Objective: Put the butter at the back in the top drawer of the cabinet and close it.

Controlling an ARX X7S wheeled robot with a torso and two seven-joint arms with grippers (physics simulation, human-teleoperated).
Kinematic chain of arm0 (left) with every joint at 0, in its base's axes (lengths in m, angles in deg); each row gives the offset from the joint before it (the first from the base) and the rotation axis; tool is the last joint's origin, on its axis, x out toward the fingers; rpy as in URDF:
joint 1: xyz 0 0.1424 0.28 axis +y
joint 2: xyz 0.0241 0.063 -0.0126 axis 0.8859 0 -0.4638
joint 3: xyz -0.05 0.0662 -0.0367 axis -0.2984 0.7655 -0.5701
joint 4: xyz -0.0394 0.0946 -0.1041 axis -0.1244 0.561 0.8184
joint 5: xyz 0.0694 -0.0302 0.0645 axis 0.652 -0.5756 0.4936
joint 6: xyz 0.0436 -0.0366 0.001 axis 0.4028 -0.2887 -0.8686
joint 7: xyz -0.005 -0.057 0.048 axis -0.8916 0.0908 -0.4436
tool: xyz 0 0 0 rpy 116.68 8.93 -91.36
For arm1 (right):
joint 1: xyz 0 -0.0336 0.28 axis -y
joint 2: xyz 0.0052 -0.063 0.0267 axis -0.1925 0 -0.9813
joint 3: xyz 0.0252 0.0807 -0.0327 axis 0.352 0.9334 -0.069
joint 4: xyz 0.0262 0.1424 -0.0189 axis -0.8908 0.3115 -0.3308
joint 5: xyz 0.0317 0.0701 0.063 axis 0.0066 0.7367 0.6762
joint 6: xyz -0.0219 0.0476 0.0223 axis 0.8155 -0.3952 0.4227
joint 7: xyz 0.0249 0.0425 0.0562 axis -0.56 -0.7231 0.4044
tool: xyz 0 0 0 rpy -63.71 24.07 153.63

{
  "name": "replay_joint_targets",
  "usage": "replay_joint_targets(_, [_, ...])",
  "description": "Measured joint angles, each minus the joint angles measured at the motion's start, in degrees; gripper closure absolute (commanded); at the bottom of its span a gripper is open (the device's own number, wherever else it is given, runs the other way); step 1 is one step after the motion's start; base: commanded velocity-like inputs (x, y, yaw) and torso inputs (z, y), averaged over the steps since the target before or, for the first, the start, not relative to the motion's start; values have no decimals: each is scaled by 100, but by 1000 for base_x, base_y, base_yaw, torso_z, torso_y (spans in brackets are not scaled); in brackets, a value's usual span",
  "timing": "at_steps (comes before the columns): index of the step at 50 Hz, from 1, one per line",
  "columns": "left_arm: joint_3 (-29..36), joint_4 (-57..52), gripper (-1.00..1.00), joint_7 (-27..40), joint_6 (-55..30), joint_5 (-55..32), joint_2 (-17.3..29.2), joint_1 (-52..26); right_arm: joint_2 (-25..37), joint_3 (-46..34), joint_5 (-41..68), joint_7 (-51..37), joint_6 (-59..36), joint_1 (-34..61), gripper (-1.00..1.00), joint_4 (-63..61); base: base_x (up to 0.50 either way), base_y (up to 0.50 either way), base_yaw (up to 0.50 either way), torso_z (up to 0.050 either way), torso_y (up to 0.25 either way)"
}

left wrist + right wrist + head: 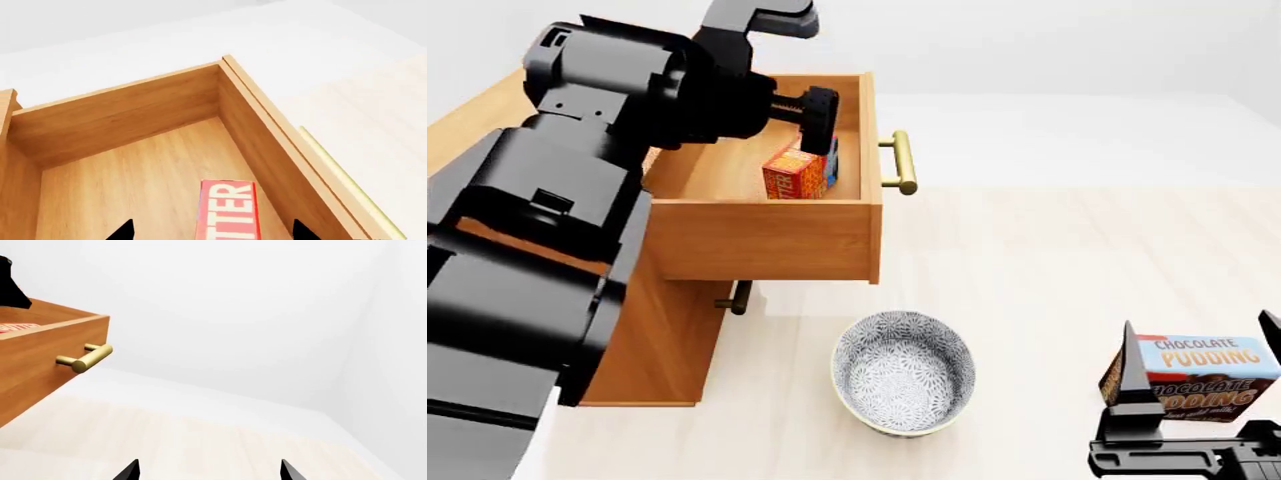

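The butter (793, 173), a small red box with white letters, stands inside the pulled-out top drawer (761, 240) of the wooden cabinet (661, 350). My left gripper (817, 125) hangs over the drawer just above the butter. In the left wrist view the butter (227, 210) lies between the spread fingertips of my left gripper (213, 231), with a gap on each side, on the top drawer's floor (120, 180). My right gripper (1198, 365) is open and empty, low at the front right. The right wrist view shows my right gripper (210, 471) over bare floor.
A patterned bowl (904, 372) sits on the floor in front of the cabinet. A chocolate pudding box (1201, 378) lies by my right gripper. The drawer's brass handle (901, 163) sticks out to the right, also in the right wrist view (85, 358). A lower drawer's handle (737, 298) shows beneath.
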Motion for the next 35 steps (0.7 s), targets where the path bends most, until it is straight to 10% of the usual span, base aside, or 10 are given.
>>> replay_joint_targets(11, [113,-1,-100,184,313,-159,1,-308,0,32,5,-18,-77,15,-100,-86,0,0,0,0,0])
replay_joint_targets(35, [2539,-493,-100,1597,493,-3273,24,-1187,0,66,-28,-49,-170,6,-100,-257,0,0,0,0,0])
